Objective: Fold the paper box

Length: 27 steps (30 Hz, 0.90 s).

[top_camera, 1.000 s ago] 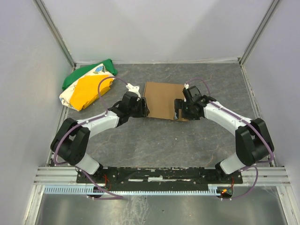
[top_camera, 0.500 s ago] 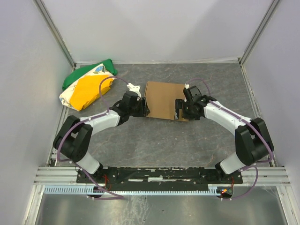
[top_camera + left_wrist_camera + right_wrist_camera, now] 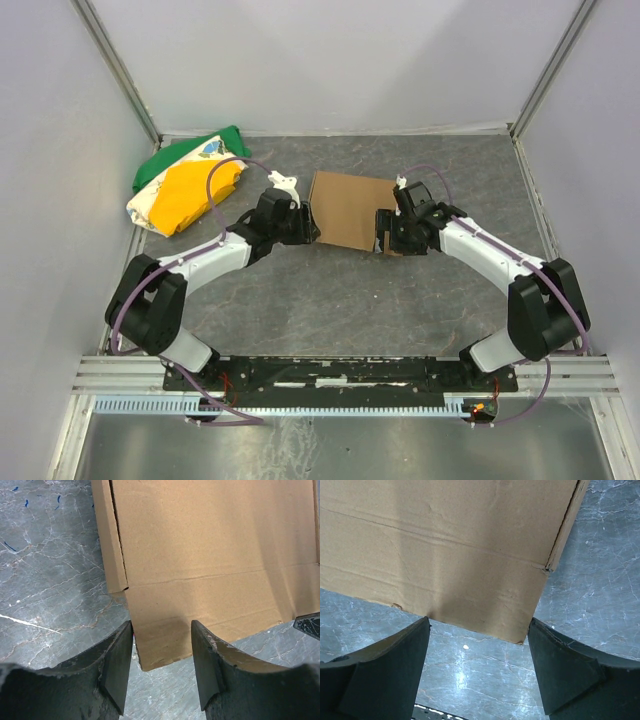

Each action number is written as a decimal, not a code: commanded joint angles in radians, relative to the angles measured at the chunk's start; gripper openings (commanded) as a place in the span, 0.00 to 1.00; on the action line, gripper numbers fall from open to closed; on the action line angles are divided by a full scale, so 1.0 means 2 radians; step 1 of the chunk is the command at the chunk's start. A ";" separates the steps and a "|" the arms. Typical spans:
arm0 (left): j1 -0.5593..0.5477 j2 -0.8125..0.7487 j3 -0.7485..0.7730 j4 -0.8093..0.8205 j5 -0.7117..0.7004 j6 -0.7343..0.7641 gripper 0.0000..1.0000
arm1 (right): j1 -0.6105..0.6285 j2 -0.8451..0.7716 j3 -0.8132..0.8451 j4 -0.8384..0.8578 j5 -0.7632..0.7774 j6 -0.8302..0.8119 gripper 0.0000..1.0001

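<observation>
Grey marbled table (image 3: 330,290) carries everything, and the paper box (image 3: 348,212) stands near its middle, a shallow brown box between the two arms, its lid on top and the lid's flap jutting out toward the near side. A green, yellow and white cloth bundle (image 3: 185,185) sits well apart at the far left.

The left claw (image 3: 161,652) is at the flap's near left corner with its jaws apart. The corner lies in the gap between them, and nothing is pinched. The right claw (image 3: 477,632) is at the near right corner, jaws spread wider, with the cardboard edge spanning the gap, likewise ungripped. A narrow side wall shows along each short edge, and a crease crosses the lid parallel to the near edge.

The step in hand looks like taking hold of the near panel to tuck it in. To do that well, each claw should work one finger under the edge, close short of the crease — not across it — and bend it down in time with the other. That way the panel hinges on the crease rather than buckling or dragging the whole box over the table.
</observation>
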 commanded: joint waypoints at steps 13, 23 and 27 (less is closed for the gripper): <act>-0.004 0.019 -0.003 0.054 0.027 0.001 0.55 | 0.002 0.014 -0.014 0.068 0.012 -0.025 0.86; -0.004 0.052 -0.016 0.087 0.034 0.000 0.53 | 0.002 0.030 -0.038 0.122 0.021 -0.030 0.85; -0.003 0.057 -0.018 0.087 0.035 0.000 0.51 | 0.002 0.033 -0.051 0.139 0.023 -0.031 0.84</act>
